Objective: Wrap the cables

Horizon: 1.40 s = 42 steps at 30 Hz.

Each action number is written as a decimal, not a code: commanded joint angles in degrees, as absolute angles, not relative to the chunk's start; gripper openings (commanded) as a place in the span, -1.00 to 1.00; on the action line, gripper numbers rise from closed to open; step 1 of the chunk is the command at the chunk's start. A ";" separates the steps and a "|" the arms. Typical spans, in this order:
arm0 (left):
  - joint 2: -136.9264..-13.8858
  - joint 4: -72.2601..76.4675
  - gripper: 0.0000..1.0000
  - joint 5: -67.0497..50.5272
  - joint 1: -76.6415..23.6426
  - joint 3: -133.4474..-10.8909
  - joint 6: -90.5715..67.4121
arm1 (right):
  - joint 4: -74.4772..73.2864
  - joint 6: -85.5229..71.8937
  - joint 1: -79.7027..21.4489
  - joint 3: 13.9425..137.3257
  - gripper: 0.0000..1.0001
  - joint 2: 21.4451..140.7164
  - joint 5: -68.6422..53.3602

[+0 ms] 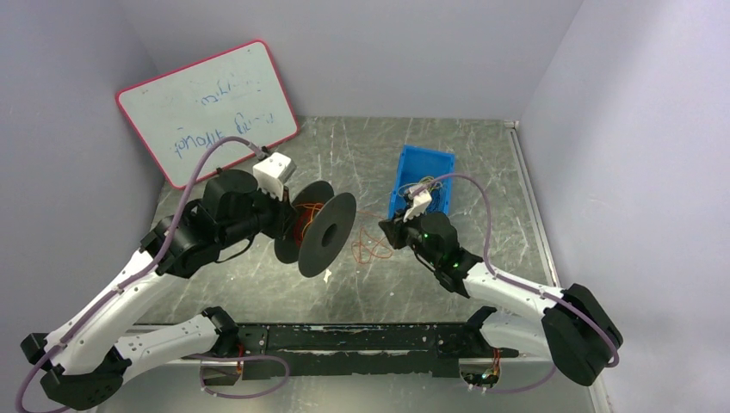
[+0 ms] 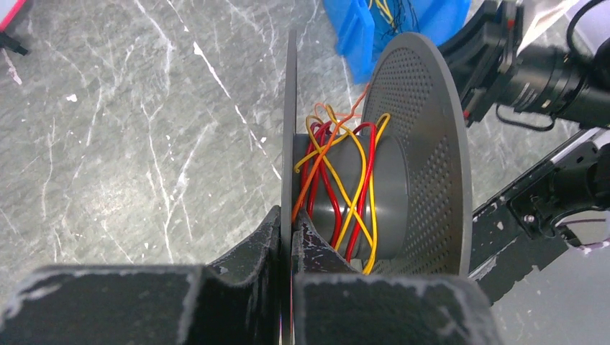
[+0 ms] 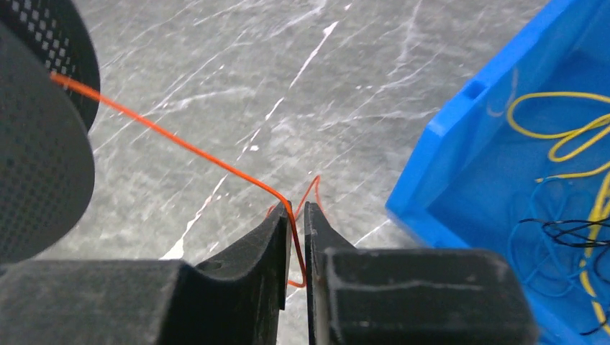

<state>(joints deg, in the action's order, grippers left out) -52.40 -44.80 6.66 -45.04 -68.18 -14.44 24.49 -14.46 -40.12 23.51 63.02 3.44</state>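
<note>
One orange cable (image 3: 180,144) runs taut from the spool (image 1: 325,231), whose disc the left jaws clamp, rightward into the right jaws' narrow slit, pinched or loose I cannot tell, its slack tangle on the desk (image 1: 482,155) beside the spool.

Cables (image 2: 360,183) on spool (image 2: 424,144), left of bin (image 1: 403,181)
</note>
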 commanded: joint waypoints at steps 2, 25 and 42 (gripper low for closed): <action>-51.74 -37.51 -0.86 5.82 -44.72 -73.05 -16.62 | 34.58 -19.22 -39.66 19.50 -0.58 61.31 -4.60; -54.41 -33.50 -0.86 3.24 -44.69 -83.94 -20.47 | 67.17 -27.97 -41.25 13.37 -0.02 71.61 -16.26; -58.01 -29.57 -0.86 2.47 -44.65 -89.86 -26.28 | 87.52 -27.72 -47.82 13.40 0.05 86.08 -15.61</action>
<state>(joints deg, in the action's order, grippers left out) -58.37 -36.99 3.79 -45.04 -86.76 -23.59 80.40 -28.53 -46.65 11.94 84.16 -15.92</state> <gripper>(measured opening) 0.087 0.525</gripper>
